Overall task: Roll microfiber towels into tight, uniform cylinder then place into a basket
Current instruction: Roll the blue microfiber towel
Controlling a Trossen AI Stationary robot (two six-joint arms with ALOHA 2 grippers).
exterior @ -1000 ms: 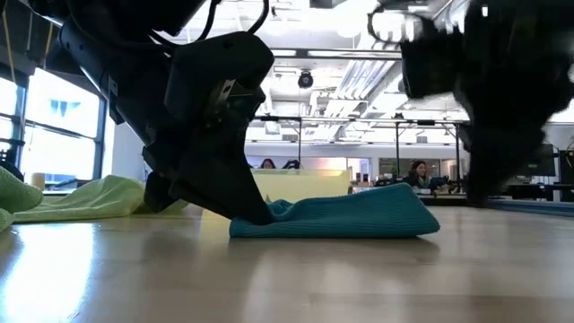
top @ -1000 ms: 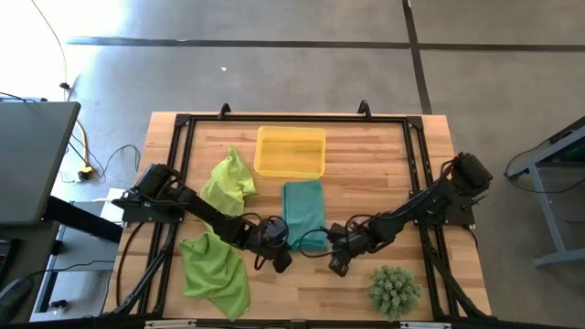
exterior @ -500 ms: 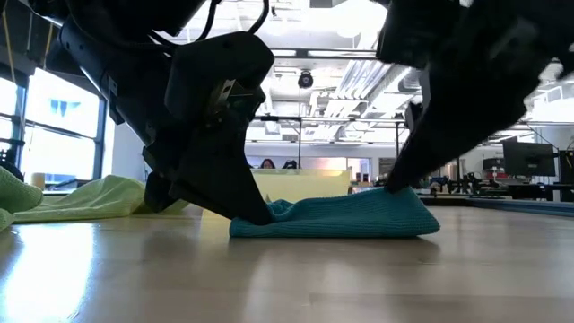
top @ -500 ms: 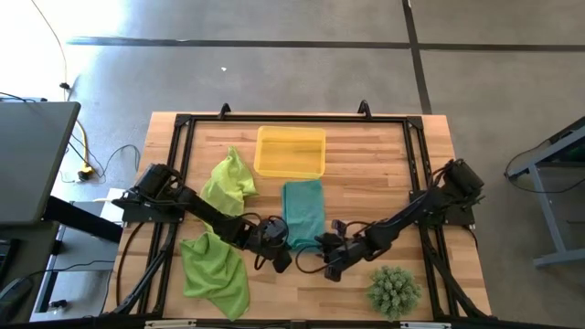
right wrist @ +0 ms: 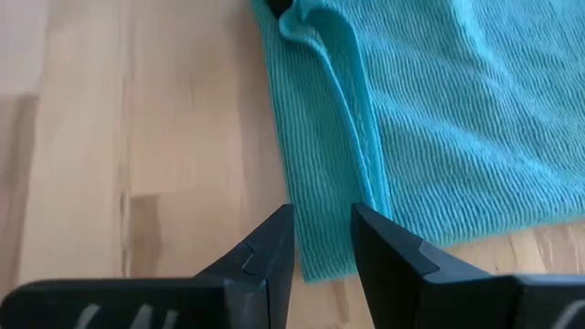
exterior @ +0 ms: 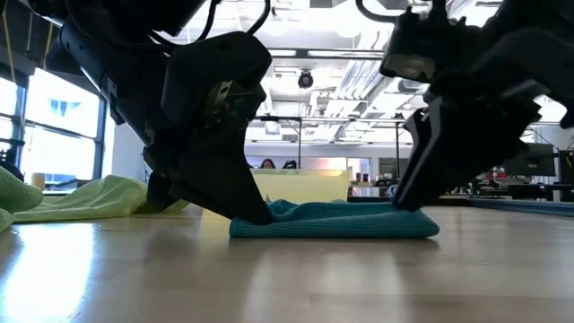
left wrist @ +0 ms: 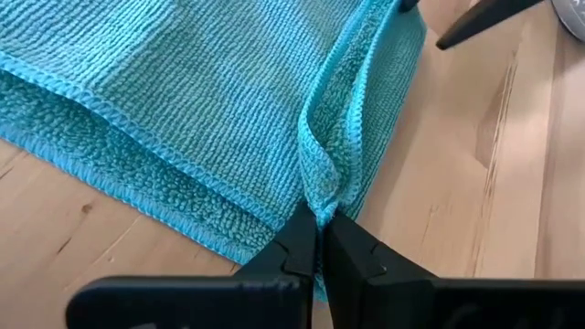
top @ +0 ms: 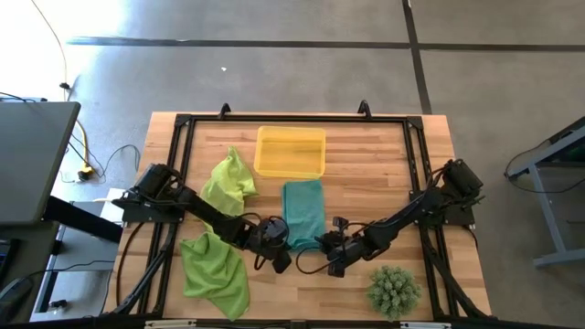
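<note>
A folded teal microfiber towel (top: 303, 212) lies flat on the pale wooden tabletop (top: 366, 164), in the middle of the board, just on the near side of the shallow translucent yellow plastic basket (top: 291, 152); the two are close but not touching. The basket sits toward the far edge of the tabletop and holds no towel.

The left gripper (left wrist: 319, 245) is down at the near left corner of the teal towel, its two dark fingers pressed together on a pinched ridge of the towel's stitched hem, which stands up as a small fold between them. In the low view the same gripper (exterior: 254, 213) meets the tabletop at the towel's left end.

The right gripper (right wrist: 322, 239) is at the near right corner of the same towel. Its fingers stand a little apart, straddling the towel's edge where cloth meets bare wood, and nothing is clamped between them. In the low view it (exterior: 408, 199) rests at the top of the towel's right end, and the cloth lies low and flat there.

Two lime-green microfiber towels lie loose and crumpled on the left part of the tabletop: one (top: 229, 181) beside the basket's left side, the other (top: 216, 273) near the front left corner under the left arm. A spiky green ball-shaped plant (top: 394, 290) sits at the front right, well apart from the towels.
</note>
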